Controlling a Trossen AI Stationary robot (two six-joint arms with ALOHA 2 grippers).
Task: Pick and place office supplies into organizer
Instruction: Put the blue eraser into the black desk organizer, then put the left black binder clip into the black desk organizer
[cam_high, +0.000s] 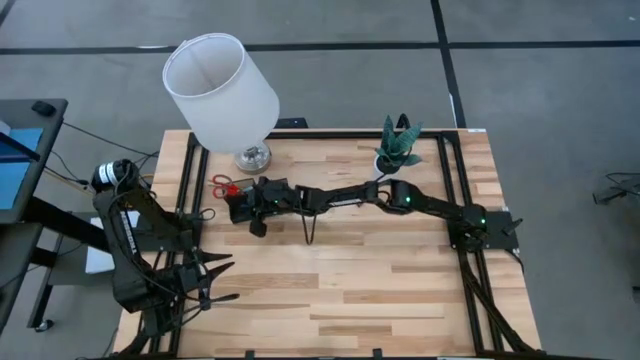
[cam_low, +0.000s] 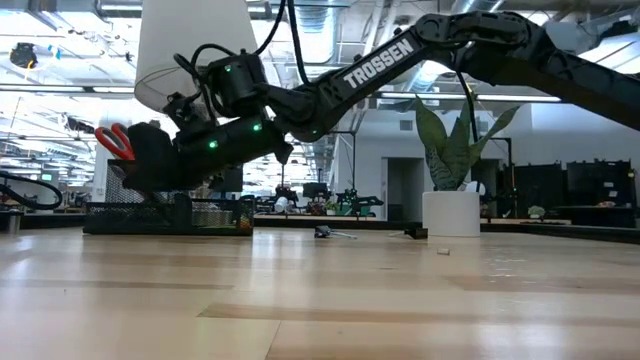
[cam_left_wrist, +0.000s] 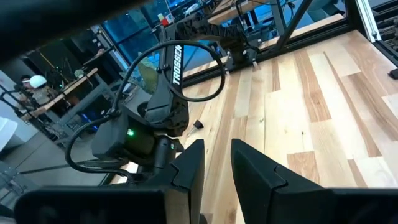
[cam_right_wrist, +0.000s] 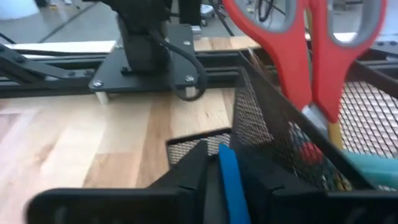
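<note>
I see the white-shaded lamp (cam_high: 221, 90) and potted plant (cam_high: 397, 148) standing along the far edge of the wooden bench (cam_high: 380, 280), with a small black clip (cam_low: 322, 232) lying loose on the planks. The black mesh organizer (cam_right_wrist: 292, 134) already holds red-handled scissors (cam_right_wrist: 308, 56) upright. My right end effector (cam_right_wrist: 225, 171) reaches low across to it, fingers gripping a blue pen (cam_right_wrist: 233, 183) at the tray's wall; the left end effector (cam_left_wrist: 216, 163) waits at the near left, fingers slightly apart, empty.

High view: the right gripper (cam_high: 245, 207) covers most of the organizer (cam_high: 236, 203) at centre left — its compartments and contents cannot be told.

Right wrist view: the red-handled scissors (cam_right_wrist: 311, 62) are cut off by the top edge; the blades are hidden behind the mesh wall. A blue item (cam_right_wrist: 233, 183) between the fingers is blurred — identity unclear.

Low view: small objects (cam_low: 330, 232) at mid-frame are too small to identify.
</note>
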